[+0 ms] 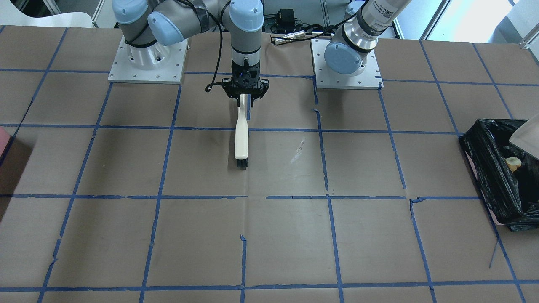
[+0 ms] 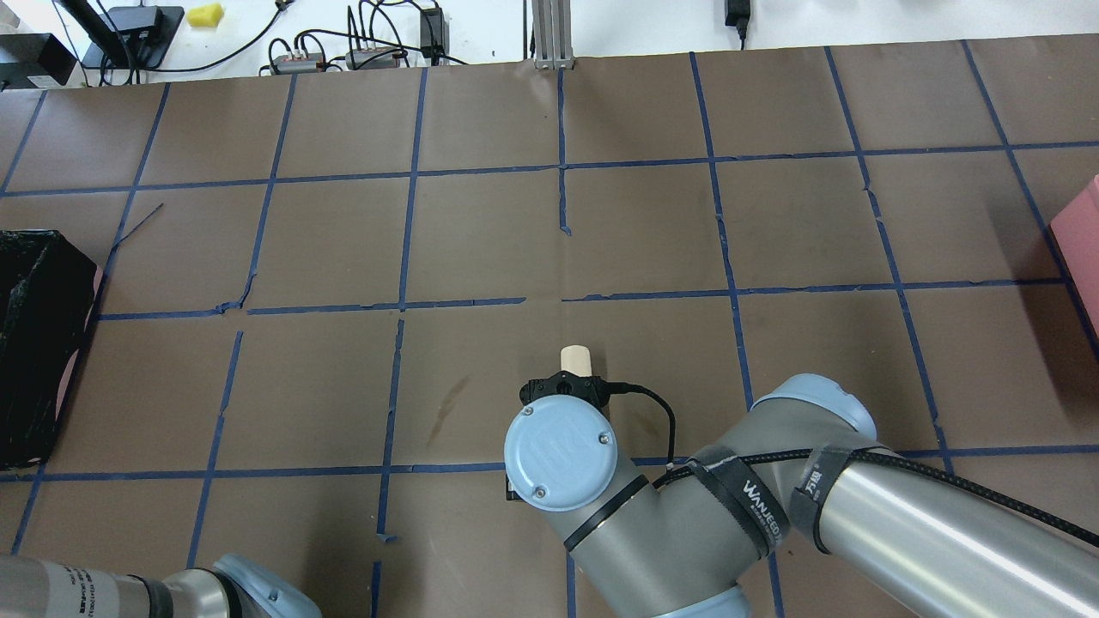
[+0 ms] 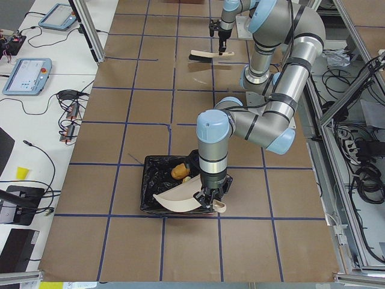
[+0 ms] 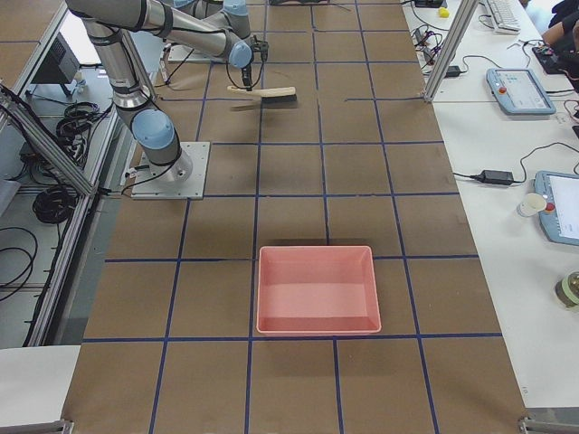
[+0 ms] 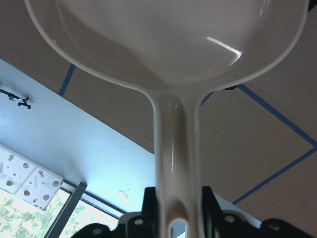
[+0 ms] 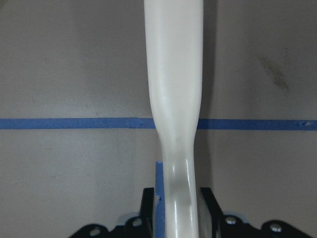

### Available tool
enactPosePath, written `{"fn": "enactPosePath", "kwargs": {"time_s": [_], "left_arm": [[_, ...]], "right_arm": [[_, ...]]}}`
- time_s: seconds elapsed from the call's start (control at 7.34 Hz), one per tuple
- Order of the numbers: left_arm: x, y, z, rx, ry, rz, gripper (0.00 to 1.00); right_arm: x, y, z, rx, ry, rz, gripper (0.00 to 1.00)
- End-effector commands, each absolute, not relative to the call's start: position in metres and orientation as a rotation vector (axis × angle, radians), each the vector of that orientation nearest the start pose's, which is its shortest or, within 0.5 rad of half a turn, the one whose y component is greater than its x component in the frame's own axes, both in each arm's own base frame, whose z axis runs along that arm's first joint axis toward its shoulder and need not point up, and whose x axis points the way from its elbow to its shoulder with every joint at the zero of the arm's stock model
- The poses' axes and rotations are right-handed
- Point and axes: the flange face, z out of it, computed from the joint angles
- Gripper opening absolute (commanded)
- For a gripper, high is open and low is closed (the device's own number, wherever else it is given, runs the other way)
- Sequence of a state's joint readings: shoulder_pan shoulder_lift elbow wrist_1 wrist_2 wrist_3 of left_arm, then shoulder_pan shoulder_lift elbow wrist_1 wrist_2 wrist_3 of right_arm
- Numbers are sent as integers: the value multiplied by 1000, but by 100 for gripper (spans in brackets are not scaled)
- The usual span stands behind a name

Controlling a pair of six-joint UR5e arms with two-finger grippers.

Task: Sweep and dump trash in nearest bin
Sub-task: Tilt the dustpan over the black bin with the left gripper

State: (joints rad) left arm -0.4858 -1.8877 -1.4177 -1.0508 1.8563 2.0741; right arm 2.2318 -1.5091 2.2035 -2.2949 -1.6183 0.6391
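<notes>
My left gripper (image 5: 177,201) is shut on the handle of a cream dustpan (image 5: 168,39), which is tilted over the black-lined bin (image 3: 157,180); the pan's inside shows no trash. A golden-brown bread roll (image 3: 179,171) and a paler chunk (image 3: 187,179) lie inside the bin; one chunk also shows in the front-facing view (image 1: 514,163). My right gripper (image 6: 176,208) is open around the cream handle of a brush (image 1: 241,139), resting on the table's middle, bristles pointing away from the robot.
An unlined pink bin (image 4: 317,289) stands on the table at the robot's right end. The black-lined bin (image 2: 39,343) is at the table's left edge. Both arm bases (image 1: 147,63) stand along the robot's side of the table.
</notes>
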Motion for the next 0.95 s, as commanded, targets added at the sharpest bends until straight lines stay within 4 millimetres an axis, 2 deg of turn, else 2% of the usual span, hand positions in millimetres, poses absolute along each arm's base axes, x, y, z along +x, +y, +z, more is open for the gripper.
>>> {"fn": "enactPosePath", "kwargs": {"time_s": [0.0, 0.27, 0.54, 0.68, 0.82], "left_arm": [[514, -393, 473, 1237, 2431, 395, 5], [497, -386, 510, 1226, 2457, 374, 5], [485, -392, 519, 1255, 2467, 302, 5], [475, -398, 518, 1279, 2493, 209, 5], [467, -400, 517, 1268, 2527, 167, 5]], "right_arm": [[366, -262, 238, -33, 3163, -82, 57], [364, -265, 242, -52, 3167, -92, 67], [360, -289, 261, -131, 3221, -238, 83], [361, -300, 273, -141, 3228, -296, 89], [359, -313, 284, -144, 3233, -296, 89]]}}
